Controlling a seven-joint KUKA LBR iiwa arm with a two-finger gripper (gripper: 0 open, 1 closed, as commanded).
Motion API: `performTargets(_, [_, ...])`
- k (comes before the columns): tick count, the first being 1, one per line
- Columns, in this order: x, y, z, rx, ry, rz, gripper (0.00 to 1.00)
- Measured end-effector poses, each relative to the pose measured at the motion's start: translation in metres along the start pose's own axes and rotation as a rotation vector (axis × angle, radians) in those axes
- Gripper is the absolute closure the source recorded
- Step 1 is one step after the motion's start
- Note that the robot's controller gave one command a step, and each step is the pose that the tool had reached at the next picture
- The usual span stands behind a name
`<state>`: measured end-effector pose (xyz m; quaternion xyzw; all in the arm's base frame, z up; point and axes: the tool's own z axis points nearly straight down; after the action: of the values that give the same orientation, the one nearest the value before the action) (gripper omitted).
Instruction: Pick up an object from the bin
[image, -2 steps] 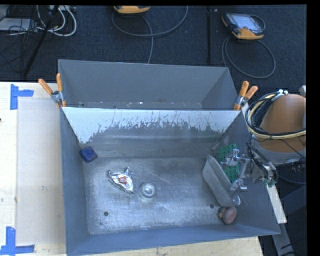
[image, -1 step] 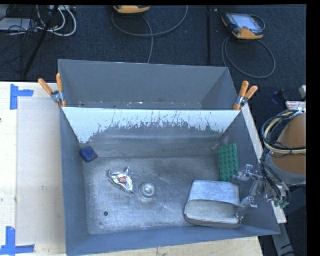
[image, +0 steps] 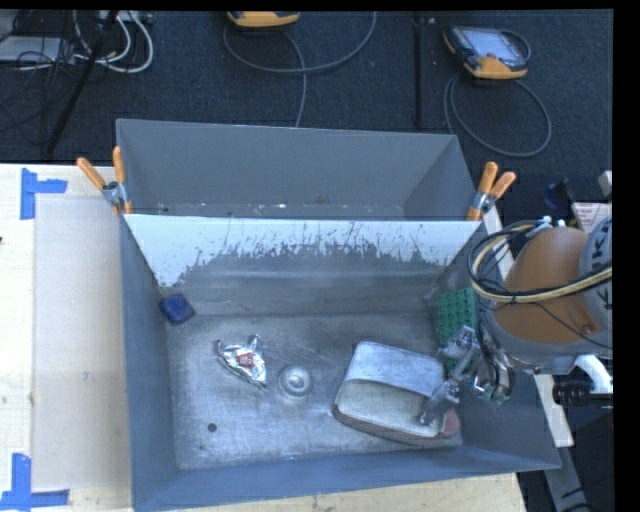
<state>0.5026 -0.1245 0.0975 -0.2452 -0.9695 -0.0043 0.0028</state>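
Noting gripper (image: 443, 402) sitting low over the right end of a grey slipper-shaped object (image: 385, 385) lying on the front-right floor of the bin (image: 300, 180), long axis running leftward away from the jaws; failing to tell jaws spread from jaws pressed.

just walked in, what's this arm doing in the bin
The robot arm's gripper is down at the right end of a large grey padded oval thing on the grey metal bin's floor, not lifted. A green textured piece sits behind it. A crumpled silvery foil wrapper, small clear round cap and small blue block lie left.
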Motion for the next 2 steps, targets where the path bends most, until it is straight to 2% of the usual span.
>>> performTargets(1, [0.009, -0.016, 0.019, -0.007, -0.027, 0.051, 0.00])
performTargets(2, [0.017, -0.006, 0.020, -0.007, -0.037, 0.195, 0.00])
